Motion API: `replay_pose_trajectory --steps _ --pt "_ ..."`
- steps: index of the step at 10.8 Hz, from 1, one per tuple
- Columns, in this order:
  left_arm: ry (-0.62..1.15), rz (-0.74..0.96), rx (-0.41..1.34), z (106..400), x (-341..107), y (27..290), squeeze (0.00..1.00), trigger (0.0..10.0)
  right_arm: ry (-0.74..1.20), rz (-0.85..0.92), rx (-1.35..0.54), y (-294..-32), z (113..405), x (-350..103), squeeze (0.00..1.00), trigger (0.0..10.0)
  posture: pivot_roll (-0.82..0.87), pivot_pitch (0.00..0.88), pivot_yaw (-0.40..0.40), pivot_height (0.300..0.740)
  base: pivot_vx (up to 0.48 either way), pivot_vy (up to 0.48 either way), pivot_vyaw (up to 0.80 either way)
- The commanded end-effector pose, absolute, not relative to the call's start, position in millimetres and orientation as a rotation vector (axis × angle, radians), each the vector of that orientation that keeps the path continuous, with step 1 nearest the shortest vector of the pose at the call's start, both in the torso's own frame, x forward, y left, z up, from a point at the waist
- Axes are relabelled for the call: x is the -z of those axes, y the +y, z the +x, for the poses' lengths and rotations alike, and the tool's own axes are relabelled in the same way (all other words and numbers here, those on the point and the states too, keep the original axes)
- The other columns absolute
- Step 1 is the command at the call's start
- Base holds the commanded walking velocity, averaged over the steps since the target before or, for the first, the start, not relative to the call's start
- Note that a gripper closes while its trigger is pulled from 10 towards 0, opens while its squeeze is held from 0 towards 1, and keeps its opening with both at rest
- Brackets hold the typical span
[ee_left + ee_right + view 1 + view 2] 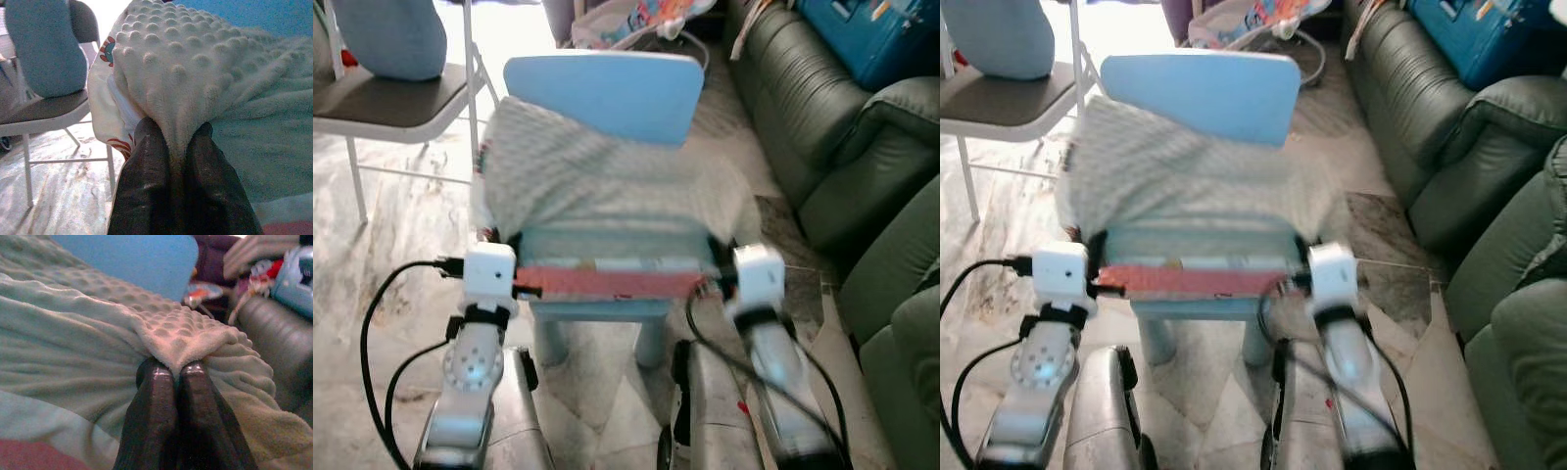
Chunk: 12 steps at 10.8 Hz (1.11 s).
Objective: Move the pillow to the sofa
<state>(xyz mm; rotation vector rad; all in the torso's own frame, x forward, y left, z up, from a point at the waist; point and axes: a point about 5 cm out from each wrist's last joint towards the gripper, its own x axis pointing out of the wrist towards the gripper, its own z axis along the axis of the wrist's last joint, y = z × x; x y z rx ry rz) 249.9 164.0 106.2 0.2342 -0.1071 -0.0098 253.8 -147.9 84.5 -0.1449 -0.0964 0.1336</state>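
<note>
pillow [607, 176] on blue chair [607, 93], sofa [803, 108] to the right | left gripper [178, 142] pinches left corner, right gripper [171, 369] pinches right corner | looks soft, light, floppy; two-corner hold suits, fabric may slip

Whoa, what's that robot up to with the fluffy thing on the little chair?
It is gripping a bumpy white pillow that lies on a small blue chair. The left gripper and the right gripper each pinch a corner of it. The green sofa stands to the robot's right.
</note>
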Motion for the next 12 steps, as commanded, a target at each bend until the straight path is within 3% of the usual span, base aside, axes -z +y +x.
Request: replay_pose_trajectory --steps 1,12 --pt "-0.110 0.263 -0.078 246.4 -111.9 184.7 0.00 10.0 -0.079 -0.146 -0.022 -169.4 250.0 -86.1 0.00 10.0 -0.01 0.002 -0.033 0.521 0.000 0.000 0.00" --pt "0.016 0.207 -0.025 255.9 -98.7 156.6 0.00 10.0 -0.043 -0.112 0.001 -176.1 264.8 -100.5 0.00 10.0 -0.03 0.000 -0.034 0.697 0.000 0.000 0.00"
